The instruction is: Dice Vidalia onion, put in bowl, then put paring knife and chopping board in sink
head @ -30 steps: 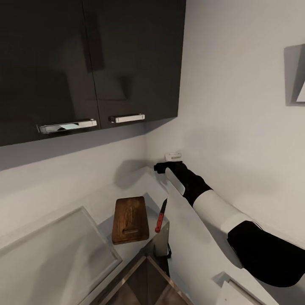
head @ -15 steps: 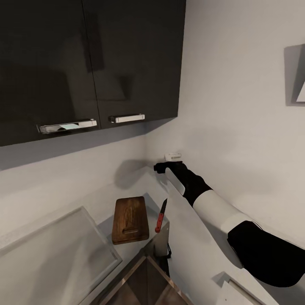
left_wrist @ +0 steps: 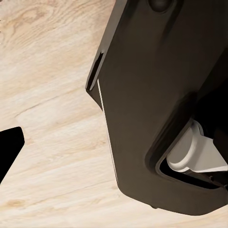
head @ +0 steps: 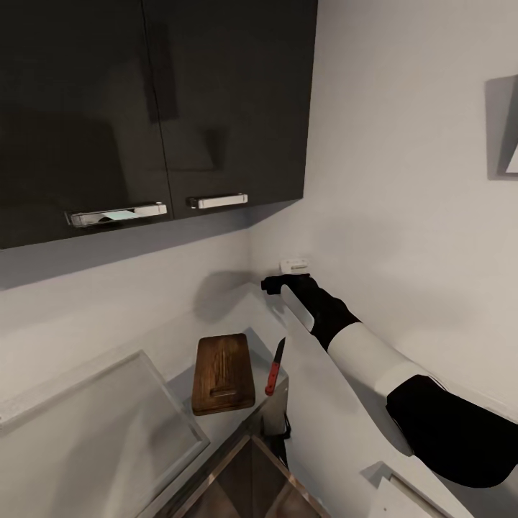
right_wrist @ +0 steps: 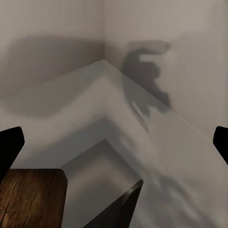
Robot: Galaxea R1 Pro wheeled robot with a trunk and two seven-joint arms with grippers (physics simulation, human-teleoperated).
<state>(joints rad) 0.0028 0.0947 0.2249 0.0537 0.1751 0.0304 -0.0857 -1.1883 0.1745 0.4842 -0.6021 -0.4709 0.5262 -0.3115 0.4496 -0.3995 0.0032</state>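
Head view: a kitchen corner, pale walls meeting behind a grey countertop (head: 237,316), with dark wall cabinets (head: 151,108) hanging low over it and leaving modest headroom. Chopping board (head: 224,373) lying flat near the counter's front edge, handle slot toward the camera, bare worktop behind it up to the corner. Paring knife (head: 273,368) just beside the board, apart from it, red handle nearest, blade pointing at the wall. Steel sink (head: 237,475) cut off at the bottom of the frame, interior mostly out of sight. A pale flat panel (head: 101,432) at lower left, hard to identify. Right arm (head: 374,367) stretched up over the counter toward the corner, well above the knife; right gripper (head: 277,284) dark against shadow, spread impossible to tell here.

Left wrist view: pale wood-grain floor (left_wrist: 52,95) behind a large dark robot body part (left_wrist: 156,104) very close to the lens; one dark fingertip (left_wrist: 8,147) at the frame edge, spread of the left gripper not readable.

Right wrist view: same wall corner with the arm's shadow on it, open grey counter below. Dark fingertips (right_wrist: 9,145) at opposite frame edges, so wide apart, nothing between. Board's rounded corner (right_wrist: 31,197) and the knife's dark blade tip (right_wrist: 121,206) cut off.
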